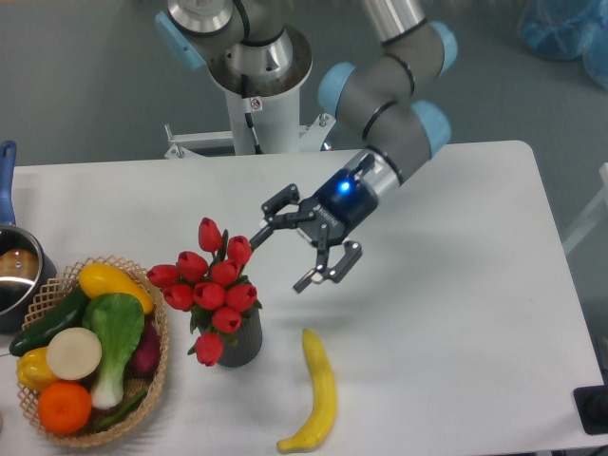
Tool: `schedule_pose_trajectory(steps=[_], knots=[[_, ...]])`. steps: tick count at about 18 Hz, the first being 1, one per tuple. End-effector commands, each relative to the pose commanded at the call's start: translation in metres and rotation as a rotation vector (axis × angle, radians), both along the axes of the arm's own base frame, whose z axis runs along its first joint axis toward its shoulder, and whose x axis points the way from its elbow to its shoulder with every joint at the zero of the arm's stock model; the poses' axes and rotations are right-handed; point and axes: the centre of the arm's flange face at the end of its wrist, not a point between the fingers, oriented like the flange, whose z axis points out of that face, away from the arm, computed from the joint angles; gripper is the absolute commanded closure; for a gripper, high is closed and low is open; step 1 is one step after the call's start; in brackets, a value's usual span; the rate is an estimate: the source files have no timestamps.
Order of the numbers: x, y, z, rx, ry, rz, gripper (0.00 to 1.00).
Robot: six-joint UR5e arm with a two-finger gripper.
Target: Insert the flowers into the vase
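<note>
Spread wide and empty, my two-finger gripper hangs just off the upper right of the bunch of red tulip buds with green leaves, which stands upright in the dark grey ribbed cylinder vase near the table's front edge.
</note>
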Motion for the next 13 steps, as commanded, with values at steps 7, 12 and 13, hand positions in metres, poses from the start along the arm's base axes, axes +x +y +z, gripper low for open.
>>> schedule_pose_trajectory(steps=[7, 12, 13], knots=[[-0.026, -0.02, 0.094, -0.279, 0.202, 0.179, 0.0], [-0.026, -0.039, 0.112, -0.494, 0.411, 0.189, 0.0], [-0.026, -0.043, 0.112, -0.534, 0.463, 0.154, 0.0]])
